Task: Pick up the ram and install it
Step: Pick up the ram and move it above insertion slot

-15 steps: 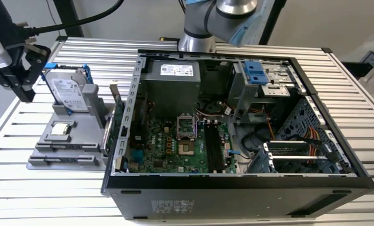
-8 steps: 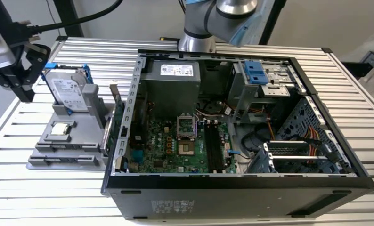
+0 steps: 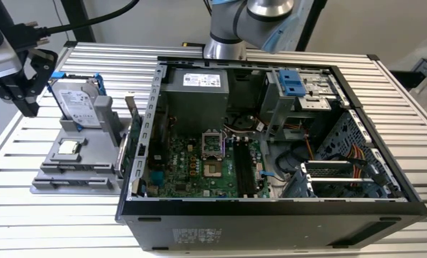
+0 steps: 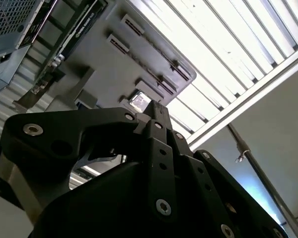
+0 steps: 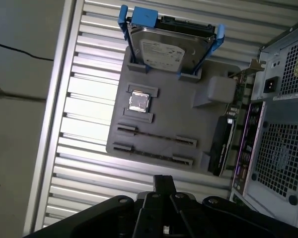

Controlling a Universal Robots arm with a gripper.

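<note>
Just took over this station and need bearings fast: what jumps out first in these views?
The open computer case dominates the middle of the slatted table, its green board exposed. On the exterior view's left, a grey tray holds an upright blue-framed hard drive, a silver chip and slim ram sticks. The black pincer hangs near that tray.
</note>
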